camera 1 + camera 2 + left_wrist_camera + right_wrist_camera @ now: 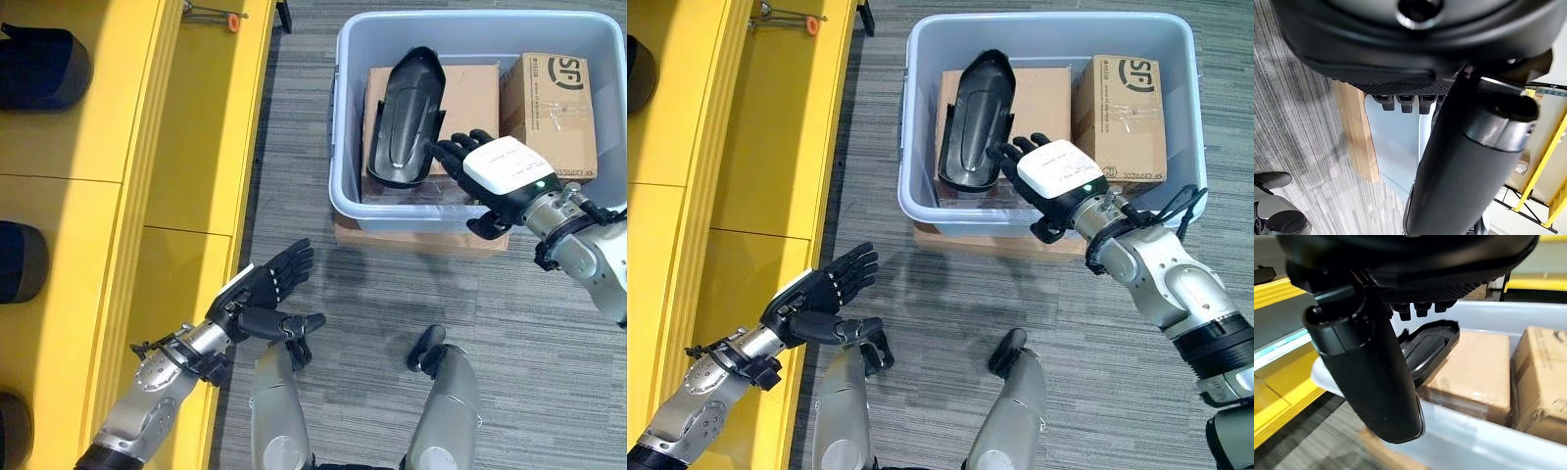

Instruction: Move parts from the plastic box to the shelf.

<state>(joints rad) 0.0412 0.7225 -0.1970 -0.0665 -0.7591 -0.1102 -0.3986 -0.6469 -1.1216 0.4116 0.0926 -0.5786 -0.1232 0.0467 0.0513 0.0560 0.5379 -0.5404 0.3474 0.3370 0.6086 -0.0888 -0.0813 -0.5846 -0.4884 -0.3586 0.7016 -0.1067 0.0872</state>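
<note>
The yellow shelf (118,196) takes up the whole nine-o'clock side of the head view, with dark parts already lying on its boards at the far edge. The grey plastic box (348,201) sits at one o'clock on the carpeted floor, resting on a flat wooden board (421,238). Inside it lie two cardboard boxes (549,108), and leaning on the nearer one is the long black moulded part (404,117), the thing to be moved.

The right robot hand (495,166) reaches over the box's near rim, its fingers spread wide and holding nothing, fingertips just beside the part's lower right edge. In the right wrist view the part (1427,345) shows just past the fingertips. The left robot hand (265,294) hovers at seven o'clock over the carpet by the shelf's edge, fingers relaxed and empty.

The step in hand looks like the grasp of the black part. To do it well, the right robot hand should go a little further toward eleven o'clock so the fingers wrap across the part's narrow width rather than catch only its rim, with the thumb coming from the opposite side. The part is curved and smooth, so a shallow pinch may slip; a lift straight up would clear the box wall before swinging toward the shelf.
</note>
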